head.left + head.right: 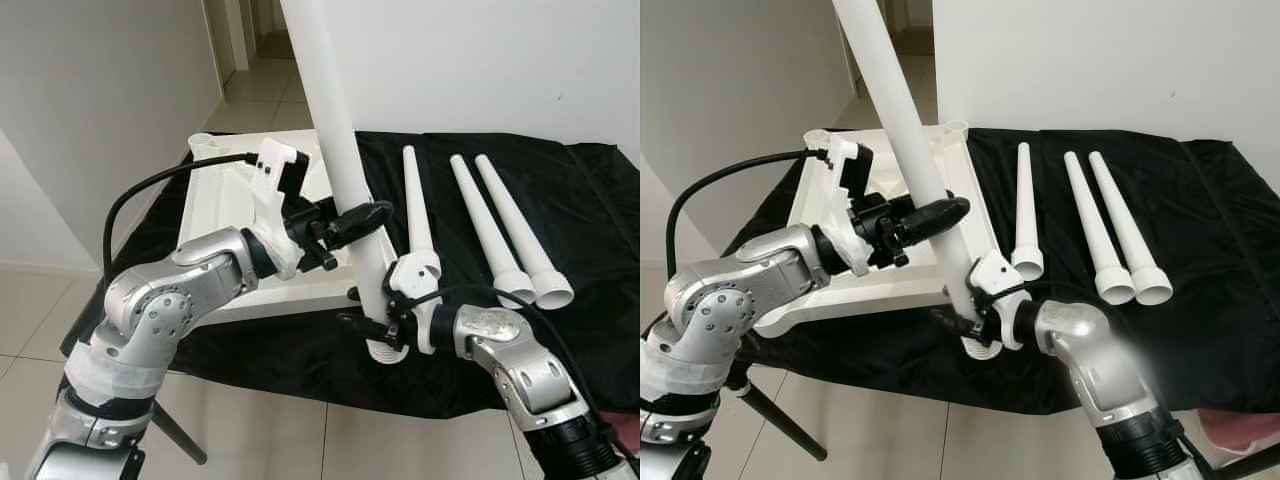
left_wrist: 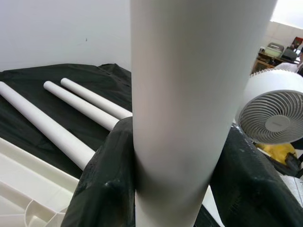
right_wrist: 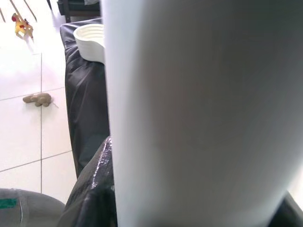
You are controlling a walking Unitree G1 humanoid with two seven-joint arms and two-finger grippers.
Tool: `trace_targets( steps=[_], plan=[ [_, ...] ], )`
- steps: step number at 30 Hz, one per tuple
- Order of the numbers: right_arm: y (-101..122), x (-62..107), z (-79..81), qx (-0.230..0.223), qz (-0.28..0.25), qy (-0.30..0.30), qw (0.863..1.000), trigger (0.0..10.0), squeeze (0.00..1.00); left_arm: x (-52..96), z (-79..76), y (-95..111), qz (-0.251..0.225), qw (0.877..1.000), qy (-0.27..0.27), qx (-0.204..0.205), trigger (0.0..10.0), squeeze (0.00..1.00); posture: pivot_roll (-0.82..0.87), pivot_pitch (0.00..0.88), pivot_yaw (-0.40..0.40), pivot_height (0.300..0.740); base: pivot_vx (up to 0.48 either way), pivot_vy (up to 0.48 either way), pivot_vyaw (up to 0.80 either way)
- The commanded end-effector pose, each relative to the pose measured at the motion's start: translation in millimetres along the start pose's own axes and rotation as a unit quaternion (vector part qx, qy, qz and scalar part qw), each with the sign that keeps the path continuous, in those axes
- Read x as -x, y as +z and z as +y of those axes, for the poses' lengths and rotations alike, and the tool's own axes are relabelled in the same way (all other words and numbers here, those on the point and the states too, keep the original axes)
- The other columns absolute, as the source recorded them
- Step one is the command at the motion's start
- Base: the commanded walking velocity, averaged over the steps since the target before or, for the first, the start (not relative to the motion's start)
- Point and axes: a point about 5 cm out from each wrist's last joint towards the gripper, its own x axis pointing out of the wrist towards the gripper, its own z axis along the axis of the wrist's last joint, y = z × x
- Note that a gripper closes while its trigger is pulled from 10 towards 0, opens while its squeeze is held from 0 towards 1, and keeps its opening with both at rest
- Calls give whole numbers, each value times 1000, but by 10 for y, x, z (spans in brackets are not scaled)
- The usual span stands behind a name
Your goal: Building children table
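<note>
Held leg: I have one white table leg point(image 1: 340, 150) up off the table, tilted, its narrow end rising out of the top of the head views and its flared foot down at the near edge of the black cloth point(image 1: 590, 330).
Left gripper: my left gripper point(image 1: 355, 222) is pinching that leg partway up its length; in the left wrist view both black fingers point(image 2: 104, 189) press against the white tube from either side.
Right gripper: my right gripper point(image 1: 962, 318) is clamped on the same leg low down, just above the flared foot, at the cloth's near edge; the right wrist view has the tube right against one black finger point(image 3: 92, 189).
Tabletop: the white tabletop panel point(image 1: 830, 280) lies on the left part of the cloth, underside up, with a round socket at its far corner.
Spare legs: three more white legs point(image 1: 495, 235) lie side by side on the cloth to the right of the panel, flared ends toward me, apart from the held one.
Surroundings: a white fan point(image 2: 272, 116) shows in the left wrist view beyond the tube; the floor point(image 1: 50, 320) is pale tile.
</note>
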Motion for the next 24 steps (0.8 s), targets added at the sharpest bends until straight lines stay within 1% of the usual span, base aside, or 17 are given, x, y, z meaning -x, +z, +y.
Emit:
trace_targets(
  steps=[1, 2, 5, 6, 8, 10, 11, 12, 13, 14, 16, 17, 18, 20, 21, 22, 24],
  plan=[
    [26, -11, -17, 1, -6, -6, 1000, 10000, 86, -21, -138, 28, 0, 993, -121, -8, 10000, 0, -72, 0, 72, 740, 0, 0, 0],
    [26, -23, -15, -7, -11, -9, 1000, 10000, 1000, -39, -109, 37, 1, 994, -106, -3, 10000, 0, -72, 0, 72, 740, 0, 0, 0],
    [30, -35, -3, -12, -15, -5, 1000, 10000, 1000, -53, -80, 54, 1, 996, -93, 1, 10000, 0, -71, 0, 73, 740, 0, 0, 0],
    [42, -48, -9, -16, -22, -13, 1000, 10000, 1000, -67, -52, 79, 3, 997, -77, 7, 10000, 0, -71, 0, 73, 740, 0, 0, 0],
    [51, -60, -19, -16, -25, -22, 999, 10000, 1000, -78, -26, 102, 7, 998, -63, 15, 10000, 0, -70, 0, 74, 740, 0, 0, 0],
    [84, -86, -64, -18, -37, -47, 998, 10000, 1000, -111, 29, 131, 20, 1000, -20, 0, 10000, 0, -70, 0, 74, 740, 0, 0, 0],
    [84, -86, -64, -18, -37, -47, 998, 10000, 1000, -111, 29, 131, 20, 1000, -20, 0, 10000, 0, -70, 0, 74, 740, 0, 0, 0],
    [111, -108, -96, -18, -45, -65, 997, 10000, 1000, -132, 56, 153, 24, 1000, 0, -6, 10000, 0, -67, 0, 76, 740, 0, 0, 0],
    [111, -108, -96, -18, -45, -65, 997, 10000, 1000, -132, 56, 153, 24, 1000, 0, -6, 10000, 0, -67, 0, 76, 740, 0, 0, 0],
    [128, -125, -114, -19, -51, -78, 996, 10000, 439, -149, 69, 176, 24, 1000, 12, -8, 10000, 0, -69, 0, 77, 740, 0, 0, 0],
    [140, -136, -126, -20, -54, -86, 995, 10000, 439, -161, 78, 192, 24, 999, 21, -11, 10000, 0, -69, 0, 77, 740, 0, 0, 0],
    [161, -152, -140, -22, -61, -100, 993, 10000, 0, -182, 77, 212, 29, 999, 31, -22, 10000, 0, -69, 0, 76, 740, 0, 0, 0],
    [179, -167, -154, -25, -67, -113, 991, 10000, 0, -205, 68, 232, 32, 998, 39, -33, 10000, 0, -69, 0, 76, 740, 0, 0, 0],
    [209, -189, -182, -30, -77, -138, 987, 10000, 0, -255, 39, 295, 21, 998, 50, -31, 10000, 0, -70, 0, 74, 740, 0, 0, 0],
    [209, -189, -182, -30, -77, -138, 987, 10000, 0, -255, 39, 295, 21, 998, 50, -31, 10000, 0, -70, 0, 74, 740, 0, 0, 0],
    [228, -206, -202, -37, -83, -155, 984, 10000, 0, -285, 35, 340, 12, 998, 58, -38, 10000, 0, -70, 0, 74, 740, 0, 0, 0],
    [242, -218, -215, -41, -88, -167, 981, 10000, 0, -305, 39, 366, 8, 997, 65, -41, 10000, 0, -70, 0, 74, 740, 0, 0, 0]
  ],
)
